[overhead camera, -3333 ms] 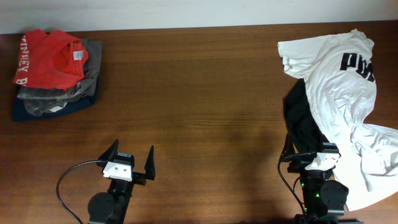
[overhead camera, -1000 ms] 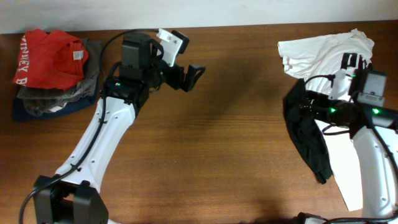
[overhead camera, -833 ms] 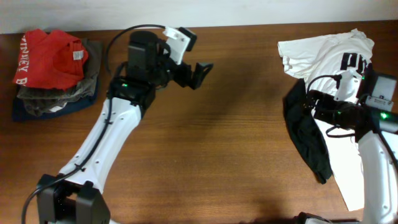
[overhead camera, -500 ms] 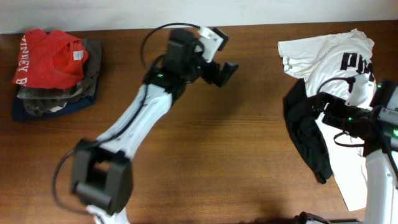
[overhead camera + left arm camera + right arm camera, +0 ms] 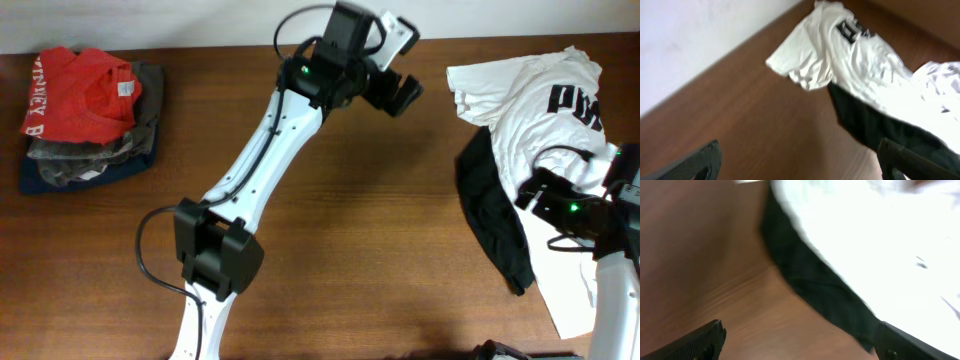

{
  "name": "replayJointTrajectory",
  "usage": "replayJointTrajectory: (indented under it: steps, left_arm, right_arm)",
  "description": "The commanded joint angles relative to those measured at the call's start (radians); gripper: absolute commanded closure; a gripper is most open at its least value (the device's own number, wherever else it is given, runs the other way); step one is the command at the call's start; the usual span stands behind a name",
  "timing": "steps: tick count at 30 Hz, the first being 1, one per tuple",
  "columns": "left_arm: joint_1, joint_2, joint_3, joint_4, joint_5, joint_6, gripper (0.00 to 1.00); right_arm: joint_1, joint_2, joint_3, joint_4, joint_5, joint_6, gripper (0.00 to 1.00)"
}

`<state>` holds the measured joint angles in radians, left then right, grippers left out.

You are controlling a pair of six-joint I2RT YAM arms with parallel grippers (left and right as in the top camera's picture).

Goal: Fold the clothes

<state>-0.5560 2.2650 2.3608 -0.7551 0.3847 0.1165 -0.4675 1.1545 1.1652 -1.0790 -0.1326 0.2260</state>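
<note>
The clothes lie crumpled at the table's right end. A white T-shirt (image 5: 535,115) with black block letters partly covers a black garment (image 5: 490,215). My left gripper (image 5: 396,82) is open and empty, high over the table's back edge, just left of the shirt's sleeve. The left wrist view shows the T-shirt (image 5: 840,55) and the black garment (image 5: 875,125) ahead of the left gripper (image 5: 800,170). My right gripper (image 5: 530,192) hangs open over the seam of white and black cloth. In the right wrist view the black garment (image 5: 815,280) and T-shirt (image 5: 880,230) sit beyond the right gripper (image 5: 800,347).
At the back left stands a pile of folded garments: a red garment (image 5: 75,95) with white letters on top, grey (image 5: 135,140) below it and navy (image 5: 60,178) at the bottom. Bare brown table (image 5: 330,250) lies between the pile and the clothes.
My left arm has swung right along the back edge, toward the T-shirt. The right gripper has moved slightly right, over the white shirt beside the black garment's edge. Both stay open.
</note>
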Motion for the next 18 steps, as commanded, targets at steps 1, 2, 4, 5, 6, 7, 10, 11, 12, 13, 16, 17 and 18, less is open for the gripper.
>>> replayJointTrajectory:
  steps: [1, 2, 4, 5, 6, 7, 10, 11, 12, 13, 16, 17, 18]
  left_arm:
    - [-0.002, 0.003, 0.067, -0.052, -0.034, 0.021, 0.01]
    - [-0.002, 0.003, 0.067, -0.063, -0.034, 0.021, 0.01]
    - [-0.002, 0.007, 0.066, -0.085, -0.035, 0.021, 0.01]
    - [-0.002, 0.007, 0.066, -0.092, -0.035, 0.021, 0.01]
    - [-0.002, 0.008, 0.066, -0.1, -0.035, 0.021, 0.01]
    - [-0.002, 0.009, 0.066, -0.103, -0.034, 0.02, 0.01]
    - [-0.008, 0.009, 0.066, -0.106, -0.034, 0.02, 0.01]
    - [-0.01, 0.009, 0.066, -0.106, -0.034, 0.02, 0.01]
    - [-0.012, 0.009, 0.066, -0.106, -0.034, 0.02, 0.01]
    - [-0.014, 0.009, 0.066, -0.106, -0.034, 0.02, 0.01]
    - [-0.014, 0.009, 0.066, -0.113, -0.034, 0.02, 0.01]
    - [-0.014, 0.009, 0.066, -0.117, -0.034, 0.02, 0.01]
    - [-0.015, 0.009, 0.066, -0.122, -0.034, 0.02, 0.01]
  right_arm:
    - [-0.087, -0.014, 0.027, -0.007, 0.157, 0.141, 0.01]
    - [-0.114, -0.011, 0.021, -0.006, 0.157, 0.151, 0.01]
    - [-0.182, -0.001, 0.006, 0.0, 0.146, 0.158, 0.0]
    - [-0.209, 0.005, -0.001, 0.002, 0.132, 0.161, 0.01]
    - [-0.239, 0.015, -0.011, 0.007, 0.111, 0.172, 0.03]
    - [-0.267, 0.025, -0.025, 0.018, 0.087, 0.176, 0.04]
    - [-0.323, 0.05, -0.081, 0.061, 0.032, 0.177, 0.07]
    - [-0.338, 0.06, -0.105, 0.077, 0.028, 0.183, 0.08]
    - [-0.348, 0.069, -0.132, 0.093, 0.028, 0.201, 0.08]
    - [-0.355, 0.077, -0.158, 0.112, 0.028, 0.213, 0.09]
    - [-0.36, 0.098, -0.232, 0.162, 0.027, 0.24, 0.1]
    - [-0.36, 0.104, -0.252, 0.174, 0.027, 0.24, 0.11]
    - [-0.359, 0.107, -0.272, 0.184, 0.027, 0.24, 0.11]
